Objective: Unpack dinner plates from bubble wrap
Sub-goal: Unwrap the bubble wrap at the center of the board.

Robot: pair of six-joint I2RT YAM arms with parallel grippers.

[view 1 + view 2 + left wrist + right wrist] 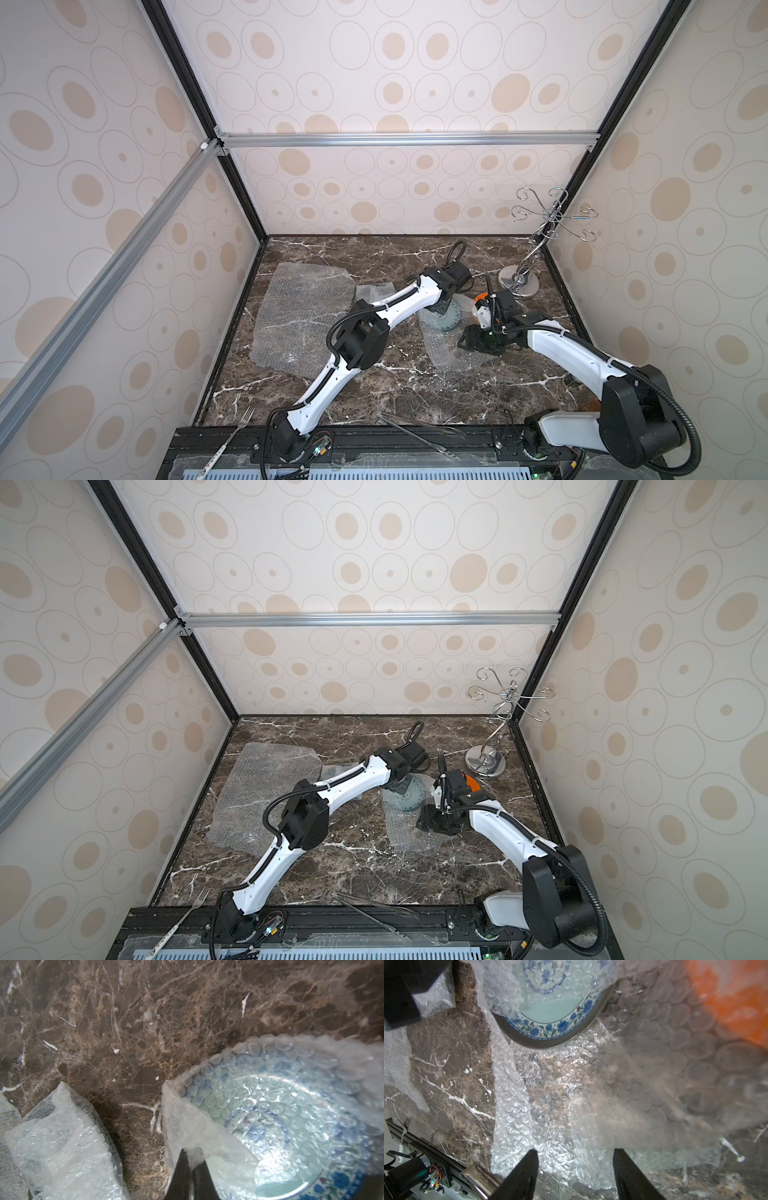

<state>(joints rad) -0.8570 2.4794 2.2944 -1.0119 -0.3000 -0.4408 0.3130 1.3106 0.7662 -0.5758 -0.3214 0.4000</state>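
Left gripper (192, 1158) pinches a bubble wrap (209, 1138) flap over the pale-green plate (550, 1012) (blue floral rim, half uncovered); right gripper (575, 1157) stands spread above the sheet.

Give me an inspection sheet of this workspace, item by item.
Surface: dark marble tabletop with white veins.
Job's things: pale plate with a blue floral rim, partly covered by crumpled bubble wrap; orange plate blurred behind wrap; flat wrap sheet lies apart.
Clutter: fork and tongs at the front edge; wire stand in the far corner.
Grippers: left gripper shut on a flap of the crumpled bubble wrap; right gripper open over the wrap, holding nothing.
Cables: black hoses run along both arms; loose wires at the left arm's base.
Surroundings: patterned wall panels on an aluminium frame.
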